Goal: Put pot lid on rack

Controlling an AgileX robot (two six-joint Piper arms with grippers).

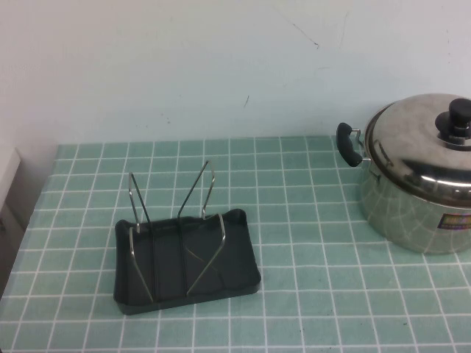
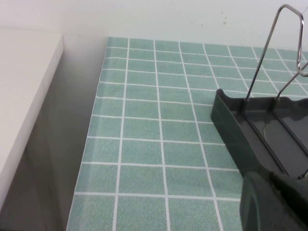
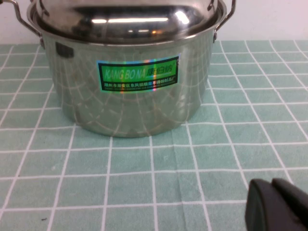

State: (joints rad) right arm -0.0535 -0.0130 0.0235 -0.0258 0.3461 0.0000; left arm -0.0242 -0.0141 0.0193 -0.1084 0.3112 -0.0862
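The pot lid [image 1: 419, 143], shiny steel with a black knob [image 1: 458, 118], sits closed on the steel pot [image 1: 412, 217] at the right edge of the table. The rack [image 1: 188, 257], a black tray with silver wire uprights [image 1: 195, 191], stands empty left of centre. Neither arm shows in the high view. My left gripper [image 2: 275, 202] is shut and empty, low over the table just beside the rack's corner [image 2: 231, 120]. My right gripper [image 3: 278, 206] is shut and empty, a short way in front of the pot [image 3: 130, 82]; the lid's rim [image 3: 125, 19] shows above it.
The table has a green tiled cover [image 1: 309, 243] and ends at a white wall behind. Its left edge [image 2: 91, 130] drops beside a white counter [image 2: 24, 96]. The pot has a black side handle [image 1: 347, 143] and a green label [image 3: 138, 73].
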